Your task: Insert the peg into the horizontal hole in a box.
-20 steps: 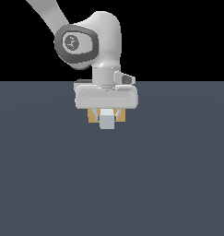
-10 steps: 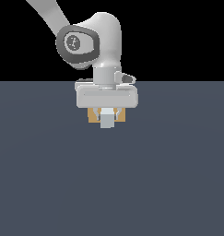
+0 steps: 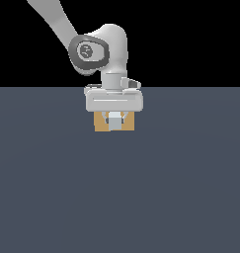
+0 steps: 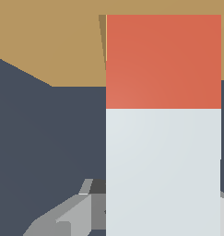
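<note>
Dark grey floor | gripper clamps peg | orange end meets tan box, far centre, at the hole.

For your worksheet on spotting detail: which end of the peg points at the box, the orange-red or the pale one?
The orange-red end of the peg: in the wrist view it reaches the tan box, while the pale end runs back toward the tool.
</note>
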